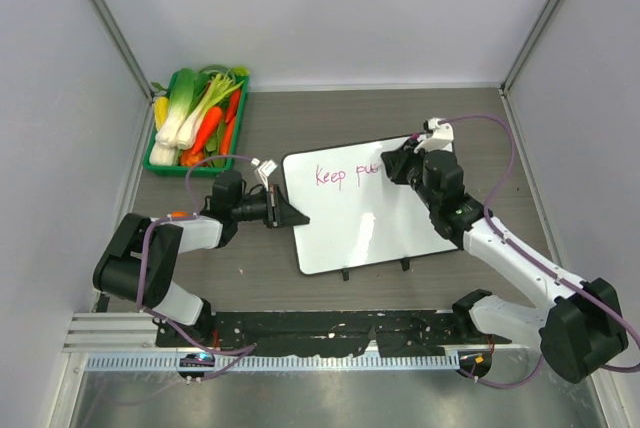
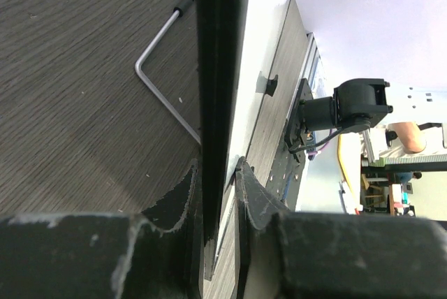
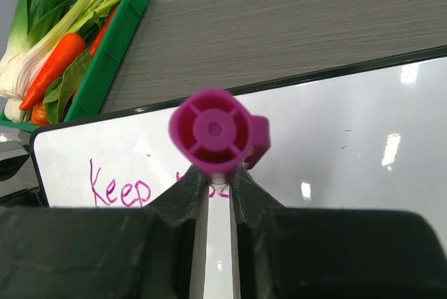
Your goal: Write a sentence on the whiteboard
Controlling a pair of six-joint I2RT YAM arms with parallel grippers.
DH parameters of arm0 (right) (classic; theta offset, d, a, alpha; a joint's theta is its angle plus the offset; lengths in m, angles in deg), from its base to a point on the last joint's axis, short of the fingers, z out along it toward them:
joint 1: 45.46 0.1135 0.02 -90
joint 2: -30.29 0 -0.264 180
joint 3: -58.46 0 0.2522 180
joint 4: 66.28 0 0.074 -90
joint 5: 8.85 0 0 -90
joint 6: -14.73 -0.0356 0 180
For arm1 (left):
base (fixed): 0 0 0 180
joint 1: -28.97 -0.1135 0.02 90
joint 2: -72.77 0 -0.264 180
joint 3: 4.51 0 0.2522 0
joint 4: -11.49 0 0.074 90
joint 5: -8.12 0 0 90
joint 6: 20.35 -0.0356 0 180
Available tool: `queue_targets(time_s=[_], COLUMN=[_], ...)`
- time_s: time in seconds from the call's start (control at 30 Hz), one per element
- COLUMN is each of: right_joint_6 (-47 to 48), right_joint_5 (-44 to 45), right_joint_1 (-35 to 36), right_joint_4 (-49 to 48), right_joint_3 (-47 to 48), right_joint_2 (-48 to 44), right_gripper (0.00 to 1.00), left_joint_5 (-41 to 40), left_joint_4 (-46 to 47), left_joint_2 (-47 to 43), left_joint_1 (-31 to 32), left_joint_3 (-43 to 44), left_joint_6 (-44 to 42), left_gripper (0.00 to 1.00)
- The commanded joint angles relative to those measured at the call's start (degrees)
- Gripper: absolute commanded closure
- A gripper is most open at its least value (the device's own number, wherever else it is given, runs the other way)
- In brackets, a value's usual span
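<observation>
The whiteboard (image 1: 365, 210) is propped at a slant mid-table, white with a thin black rim and two black clips on its near edge. It bears magenta writing, "Keep" (image 1: 331, 176) and the start of a second word. My left gripper (image 1: 288, 210) is shut on the board's left edge, seen edge-on between the jaws in the left wrist view (image 2: 218, 89). My right gripper (image 1: 400, 163) is shut on a magenta marker (image 3: 216, 135) held upright over the board (image 3: 335, 145), just right of the writing (image 3: 119, 191). The marker's tip is hidden.
A green tray (image 1: 237, 118) of vegetables stands at the back left, also in the right wrist view (image 3: 105, 61). A bent metal rod (image 2: 162, 96) is behind the board, part of its stand. Grey walls enclose the table; a black rail runs along the near edge.
</observation>
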Motion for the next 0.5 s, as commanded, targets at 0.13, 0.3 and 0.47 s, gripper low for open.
queue_targets(time_s=[0.13,0.3,0.47], right_joint_6=[-1.0,0.3,0.3], right_joint_5=[2.4,3.4,2.3], right_joint_1=[-1.7,-2.6,-2.7], right_joint_4=[-4.6,-4.1,-5.0], right_joint_3=[-0.4,1.5,2.8], right_joint_2=[-7.3,-5.3,-2.8], right_gripper=[0.99,0.99,0.99], left_joint_5=[-9.8,-9.8,-9.8], left_joint_4=[-7.2,-7.2,-7.2], left_joint_2=[1.9,2.0,1.8], left_joint_1=[1.0,1.0,1.0], left_joint_3=[-0.9,-0.9,-0.9], left_joint_6=[-6.0,-6.0,-6.1], left_gripper=[1.00,1.00,1.00])
